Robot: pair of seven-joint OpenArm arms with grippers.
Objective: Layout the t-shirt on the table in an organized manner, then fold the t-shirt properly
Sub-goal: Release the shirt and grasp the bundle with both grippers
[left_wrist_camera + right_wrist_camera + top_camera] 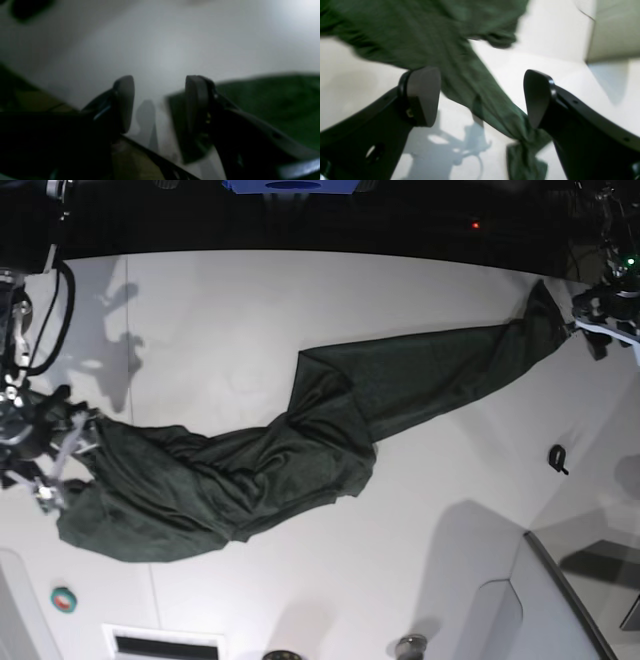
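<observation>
The dark green t-shirt [300,440] lies stretched and wrinkled across the white table [220,320], from the lower left to the upper right. My right gripper [62,452] is at its bunched left end. In the right wrist view this gripper [482,97] is open, and a twisted strip of shirt [460,70] runs between its fingers on the table, close to the right finger [537,97]. My left gripper [588,315] is at the shirt's far right tip. In the blurred left wrist view it [160,100] is open, with shirt cloth [270,100] beside and behind its right finger.
A small black object [557,457] lies on the table right of the shirt. A green tape roll [64,599] sits at the front left. A grey box [560,610] stands at the front right. A thin seam [152,600] runs down the left part of the table.
</observation>
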